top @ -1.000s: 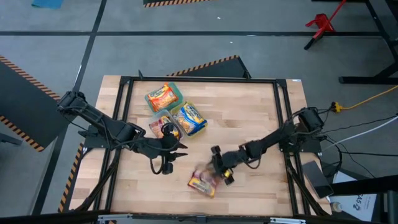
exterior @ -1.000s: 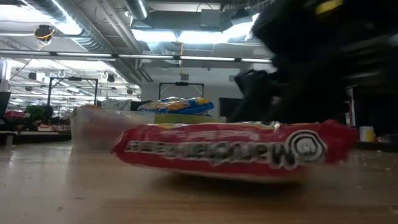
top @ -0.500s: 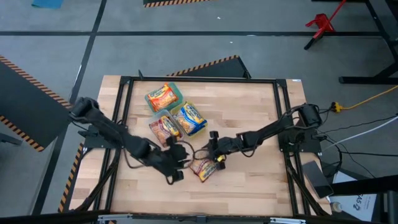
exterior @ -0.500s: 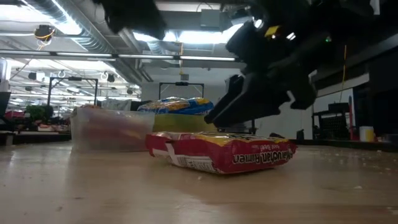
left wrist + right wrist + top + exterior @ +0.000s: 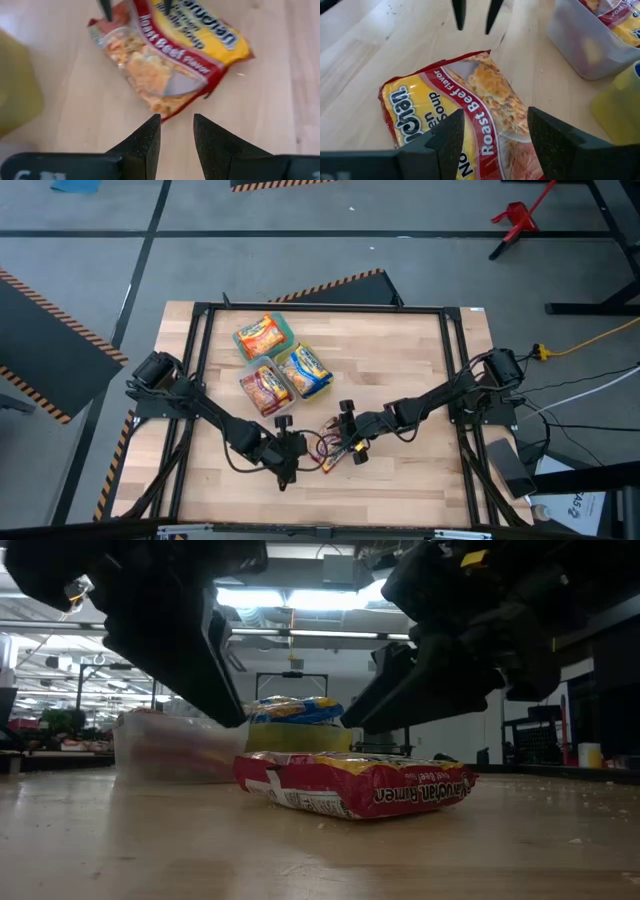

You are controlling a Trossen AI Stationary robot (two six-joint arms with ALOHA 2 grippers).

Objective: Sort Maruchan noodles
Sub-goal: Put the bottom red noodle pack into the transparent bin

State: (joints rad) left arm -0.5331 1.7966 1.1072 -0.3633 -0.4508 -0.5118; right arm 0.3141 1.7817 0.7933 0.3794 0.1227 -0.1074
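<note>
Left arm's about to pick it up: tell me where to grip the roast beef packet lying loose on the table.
Grip the roast beef packet at its near short end, coming in low from the left gripper's side. It lies flat on the table, so only its edge seams offer a pinch, and that end points at the open fingers. The right gripper hovers over the other end.

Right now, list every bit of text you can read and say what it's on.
"Roast Beef Flavor" on the red packet, right wrist view.
"Soup" on the same packet, next to it.
"...uchan Ramen" on the packet's edge, low view; the brand's first letters are cut off.
Packets in the containers: print too small to read.
Left gripper and right gripper show no readable marking.
</note>
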